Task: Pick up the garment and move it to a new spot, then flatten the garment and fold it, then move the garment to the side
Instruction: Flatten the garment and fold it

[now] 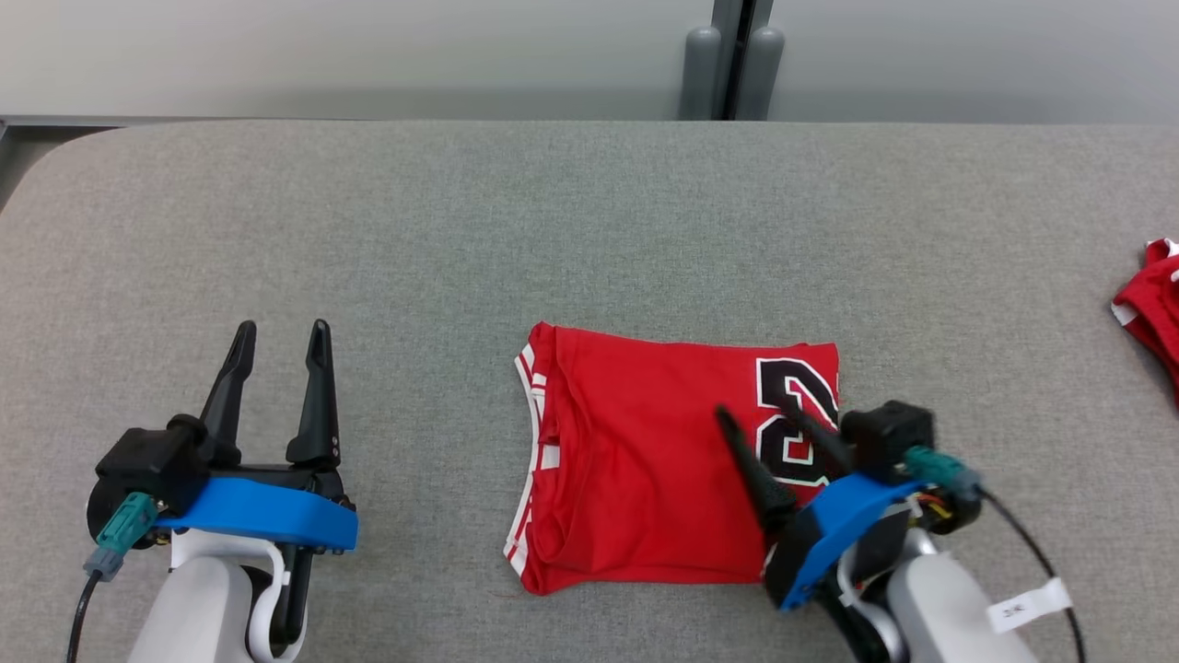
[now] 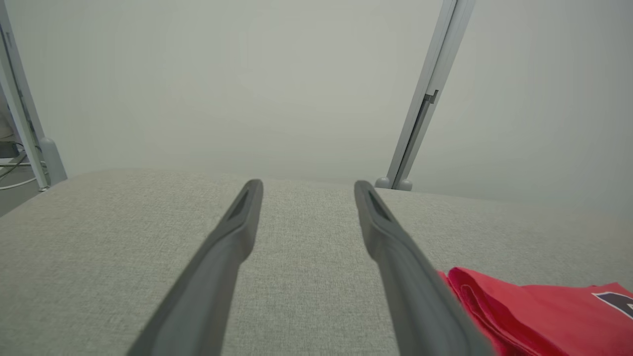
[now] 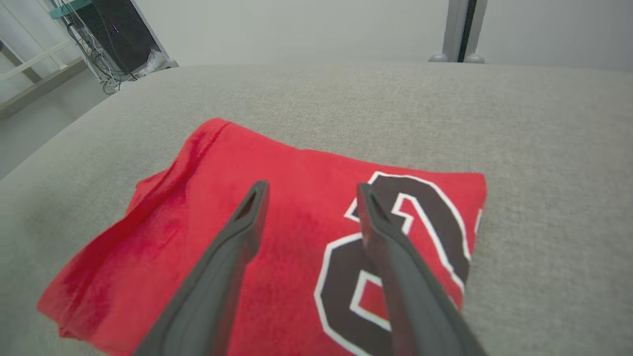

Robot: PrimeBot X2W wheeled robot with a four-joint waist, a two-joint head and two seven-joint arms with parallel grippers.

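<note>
You face a grey cloth table against a pale wall split by a metal post; cables trail beside a dark cabinet.

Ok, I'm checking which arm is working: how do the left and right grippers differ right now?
The left gripper hangs over bare grey table, beside the folded red jersey; the right gripper is over the jersey, by its black number. The left gripper's fingers point straight away from the robot; the right gripper's slant toward the robot's left. Both are open and hold nothing.
</note>
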